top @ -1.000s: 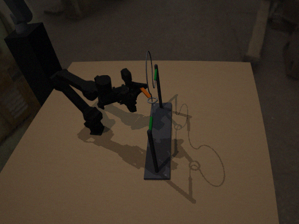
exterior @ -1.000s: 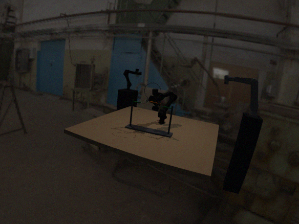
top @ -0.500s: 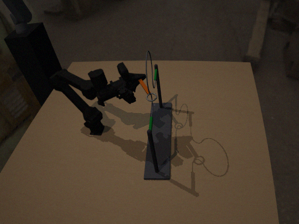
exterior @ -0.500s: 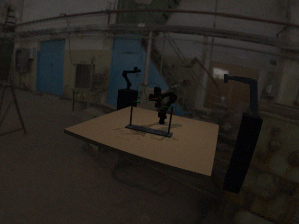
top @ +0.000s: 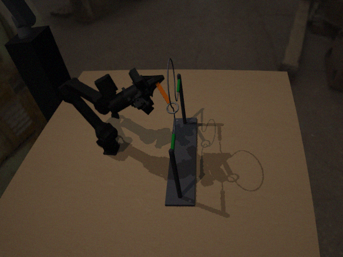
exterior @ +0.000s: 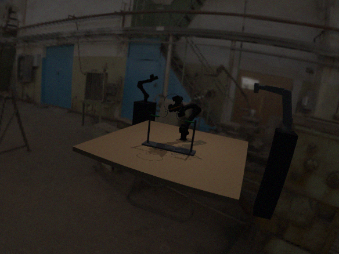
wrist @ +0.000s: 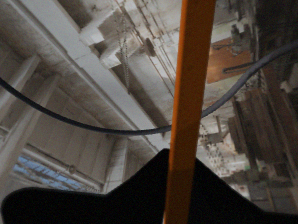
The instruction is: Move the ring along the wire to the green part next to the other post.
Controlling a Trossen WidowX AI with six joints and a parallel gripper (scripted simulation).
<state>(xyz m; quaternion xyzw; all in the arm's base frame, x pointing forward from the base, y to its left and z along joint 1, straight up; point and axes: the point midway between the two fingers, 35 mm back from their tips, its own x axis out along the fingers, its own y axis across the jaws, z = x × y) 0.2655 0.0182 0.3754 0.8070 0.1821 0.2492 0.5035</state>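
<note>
My gripper (top: pixel 160 79) (wrist: pixel 174 156) is shut on the orange handle (top: pixel 163 93) (exterior: pixel 176 107) (wrist: pixel 192 75), left of the wire in the top view. The handle slopes down to the ring (top: pixel 167 109), which appears to be around the grey wire (top: pixel 167 74) (wrist: pixel 135 132) between the tall loop and the near green part (top: pixel 172 141) (exterior: pixel 155 116). Contact between ring and wire cannot be told. The far green part (top: pixel 178 85) (exterior: pixel 190 122) is beside the far post (top: pixel 182 105) (exterior: pixel 193 136). The wire crosses behind the handle in the wrist view, where the ring is not visible.
The near post (top: pixel 175 176) (exterior: pixel 148 130) stands below the near green part. Both posts rise from a dark base plate (top: pixel 182 202) on the wooden table (top: pixel 249 229) (exterior: pixel 215 165). Other arms stand on dark pedestals (top: pixel 38 64) (exterior: pixel 276 174) beyond the table. Shadows lie across the table.
</note>
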